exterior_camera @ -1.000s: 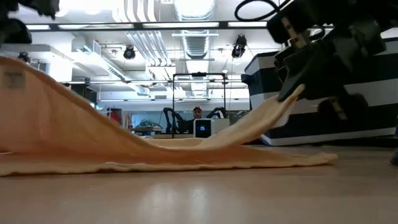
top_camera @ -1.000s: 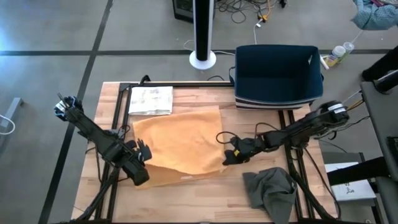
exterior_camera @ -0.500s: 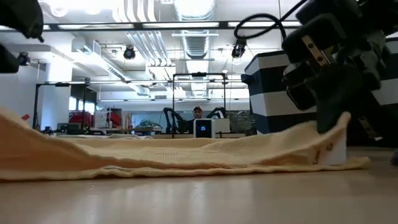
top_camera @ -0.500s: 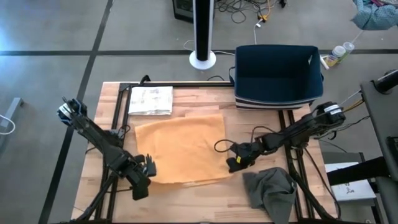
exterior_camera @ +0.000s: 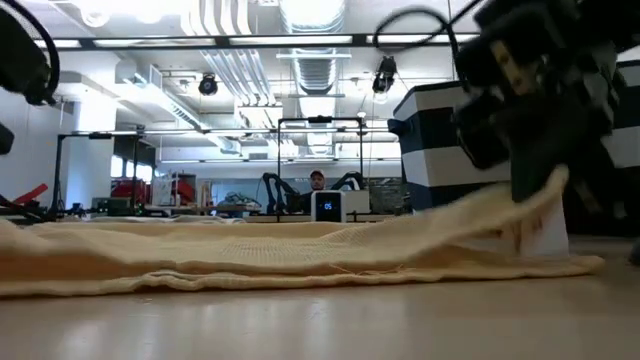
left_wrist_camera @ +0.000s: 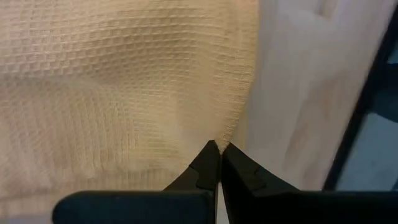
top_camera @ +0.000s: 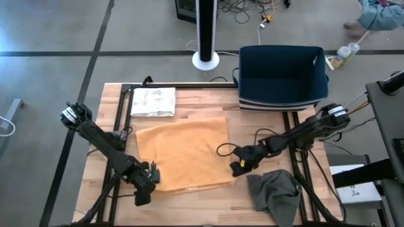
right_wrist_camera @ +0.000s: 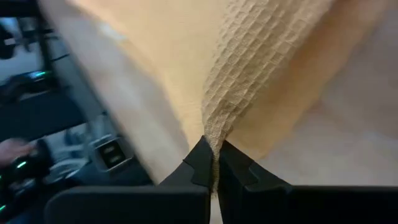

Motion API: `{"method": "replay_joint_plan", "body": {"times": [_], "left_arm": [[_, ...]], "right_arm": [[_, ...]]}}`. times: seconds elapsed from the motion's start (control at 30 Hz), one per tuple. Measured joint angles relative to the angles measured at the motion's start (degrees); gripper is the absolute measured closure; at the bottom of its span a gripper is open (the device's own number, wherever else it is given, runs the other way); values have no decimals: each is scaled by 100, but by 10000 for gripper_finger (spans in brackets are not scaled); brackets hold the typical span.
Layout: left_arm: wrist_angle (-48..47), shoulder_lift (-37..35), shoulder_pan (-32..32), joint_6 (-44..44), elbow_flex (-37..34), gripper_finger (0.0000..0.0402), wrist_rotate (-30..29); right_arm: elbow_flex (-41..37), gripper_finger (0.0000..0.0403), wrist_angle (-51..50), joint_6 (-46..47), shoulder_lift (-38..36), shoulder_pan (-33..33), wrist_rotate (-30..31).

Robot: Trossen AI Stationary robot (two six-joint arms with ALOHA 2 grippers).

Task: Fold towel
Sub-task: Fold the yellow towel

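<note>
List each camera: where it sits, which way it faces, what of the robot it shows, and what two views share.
High view: overhead, straight down on the table; both arms, left gripper, right gripper.
Low view: tabletop height, looking level across the towel into the room; the right gripper pinches a raised corner.
Left wrist view: on the left arm, past its shut jaws at the towel.
Right wrist view: on the right arm, past its shut jaws at the towel.
Shared: all four show the orange towel.
</note>
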Motion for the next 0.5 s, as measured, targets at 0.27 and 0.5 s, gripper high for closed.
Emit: {"method": "replay_joint_plan", "body": {"times": [0.27, 0.5], "left_arm": [[60, -533, -307, -22, 678, 401, -389], [909, 397, -474, 21, 361, 401, -260]], "right_arm": [[13, 401, 33, -15, -826, 92, -361], [2, 401, 7, -128, -167, 331, -191]]}}
